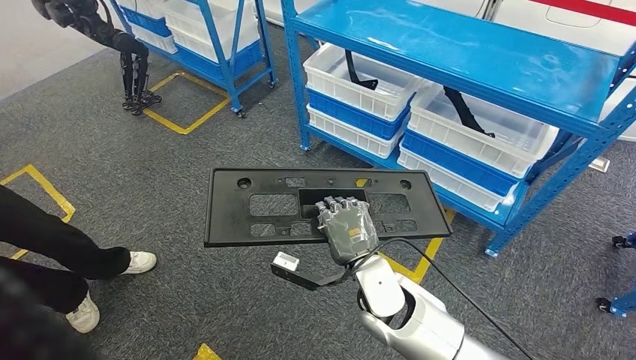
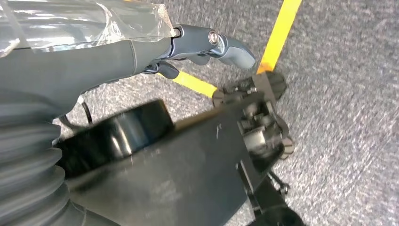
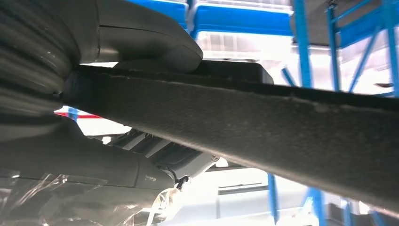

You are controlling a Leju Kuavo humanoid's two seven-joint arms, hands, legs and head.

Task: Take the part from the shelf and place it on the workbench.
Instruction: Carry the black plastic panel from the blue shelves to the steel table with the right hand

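Observation:
The part is a flat black plastic panel with rectangular cut-outs and round holes. It hangs level above the grey carpet in the head view. My right hand grips its near edge right of the middle, fingers over the top face. In the right wrist view the panel's edge runs across the picture, clamped between the grey thumb and the fingers on the other face. My left hand hangs over the carpet with its thumb stretched out and nothing in it.
A blue shelf stands just beyond the panel, with white bins on its lower level. A second blue rack is at the back left. A person's legs and white shoes are at the left. Yellow tape marks the floor.

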